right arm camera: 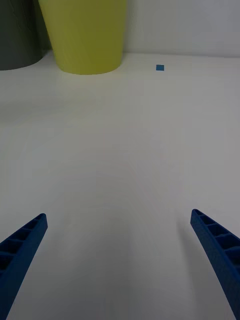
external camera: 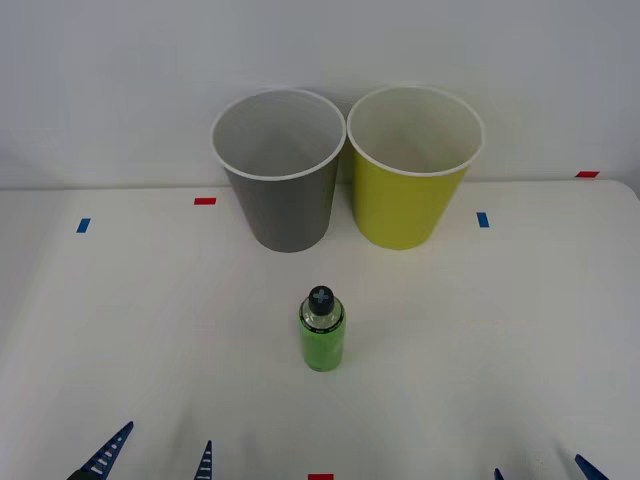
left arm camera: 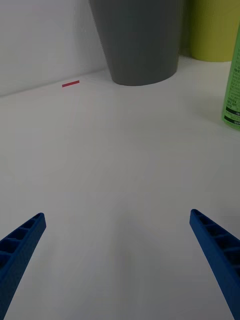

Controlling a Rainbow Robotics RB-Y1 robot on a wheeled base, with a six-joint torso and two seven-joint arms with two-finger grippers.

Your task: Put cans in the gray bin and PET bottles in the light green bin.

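Green PET bottle (external camera: 323, 333) stands upright on the white bench (external camera: 120, 330), centre, dark cap up, well in front of both bins and touching neither. Gray bin (external camera: 283, 190) and light green bin (external camera: 410, 185) sit side by side at the back of the bench against the wall, rims just beside each other, gray on the robot's left; front view looks down into both and their pale insides hold nothing. Left gripper (external camera: 152, 458) is low at the near bench edge, left of the bottle, jaws spread wide, gripping nothing. Right gripper (external camera: 545, 470) is at the near edge on the right, just the blue tips in front view, jaws also spread and free. Left wrist view adds the bottle's label side at its edge (left arm camera: 232, 85), gray bin base (left arm camera: 142, 45), a sliver of the green bin (left arm camera: 215, 30) behind, and a red tape mark (left arm camera: 70, 84). Right wrist view has the green bin base (right arm camera: 87, 37), gray bin edge (right arm camera: 17, 35) and a blue tape mark (right arm camera: 160, 67); bare bench between its fingers (right arm camera: 22, 245).
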